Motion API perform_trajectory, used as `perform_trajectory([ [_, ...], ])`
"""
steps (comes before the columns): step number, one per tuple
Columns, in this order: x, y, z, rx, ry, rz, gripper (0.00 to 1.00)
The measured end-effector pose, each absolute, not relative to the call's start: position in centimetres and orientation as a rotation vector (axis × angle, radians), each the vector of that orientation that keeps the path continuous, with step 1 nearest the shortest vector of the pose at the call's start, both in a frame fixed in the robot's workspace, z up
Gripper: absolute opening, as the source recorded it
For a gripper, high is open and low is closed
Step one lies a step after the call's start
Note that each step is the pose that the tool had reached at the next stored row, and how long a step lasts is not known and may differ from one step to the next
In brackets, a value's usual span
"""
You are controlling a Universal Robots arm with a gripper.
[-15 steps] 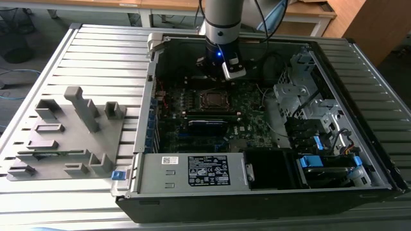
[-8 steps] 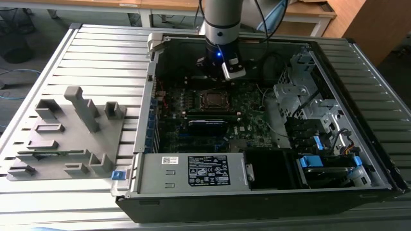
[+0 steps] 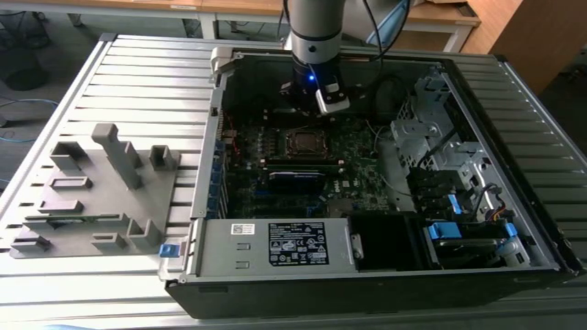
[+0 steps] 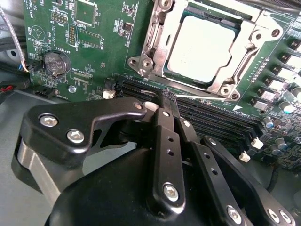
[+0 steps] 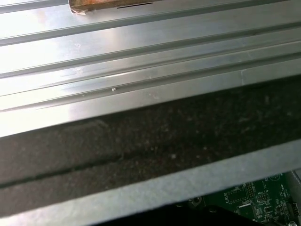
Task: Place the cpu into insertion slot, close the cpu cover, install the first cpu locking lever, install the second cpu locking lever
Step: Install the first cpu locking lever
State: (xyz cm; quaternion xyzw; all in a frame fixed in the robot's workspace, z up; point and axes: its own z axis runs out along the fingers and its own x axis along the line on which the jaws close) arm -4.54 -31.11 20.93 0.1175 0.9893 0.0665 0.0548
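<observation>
Cpu (image 4: 207,44) sits in the insertion slot (image 4: 216,10) on the motherboard (image 4: 94,52); cpu cover (image 4: 235,77) looks down flat around it, chip showing through its window — placing and closing read as done; locking levers (image 4: 148,35) are thin rods along the frame, cannot tell if latched, so likely what's left. Pincer (image 4: 168,97) is narrow, fingers together, holding nothing — hovers over the memory slots (image 4: 211,117) just beside the socket.
</observation>
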Motion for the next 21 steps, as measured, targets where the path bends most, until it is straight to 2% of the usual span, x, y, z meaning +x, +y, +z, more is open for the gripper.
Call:
perform_trajectory([
  [21,-4.61,-30.86,20.60,0.427,2.992,0.198,0.11],
])
